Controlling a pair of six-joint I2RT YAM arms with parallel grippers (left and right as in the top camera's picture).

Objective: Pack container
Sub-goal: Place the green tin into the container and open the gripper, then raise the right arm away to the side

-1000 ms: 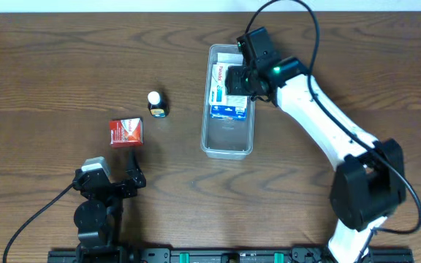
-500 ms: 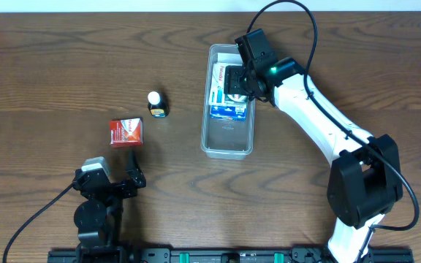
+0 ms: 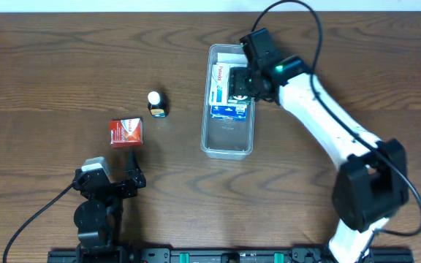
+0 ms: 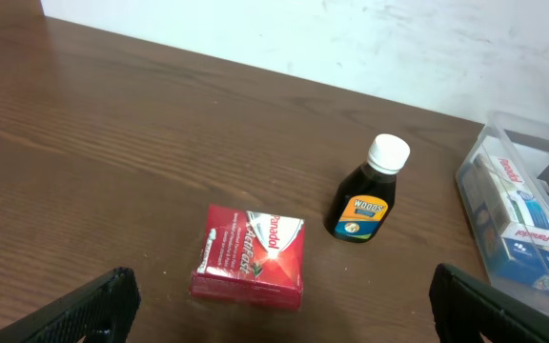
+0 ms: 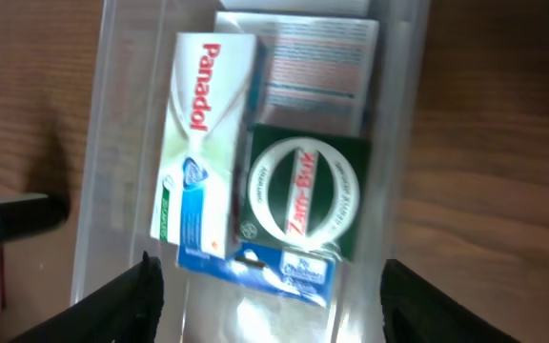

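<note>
The clear plastic container (image 3: 227,143) lies lengthwise right of centre; it also shows in the right wrist view (image 5: 112,143) and the left wrist view (image 4: 475,181). Its far half holds a white Panadol box (image 5: 203,143), a green Zam-Buk box (image 5: 303,191), a blue box (image 5: 265,272) beneath and a white box (image 5: 303,57) at the far end. My right gripper (image 3: 243,86) hovers open and empty over these boxes. A red Panadol box (image 3: 126,132) and a small dark bottle (image 3: 156,104) with a white cap stand left of the container. My left gripper (image 3: 108,183) is open near the front edge, the red box (image 4: 249,255) just ahead.
The near half of the container holds nothing. A white wall runs along the table's far edge (image 4: 351,48). Bare wooden table (image 3: 50,73) lies at the left.
My right gripper has opened wider and shifted right over the container, leaving the green box lying on the other boxes. The left arm has not moved.
</note>
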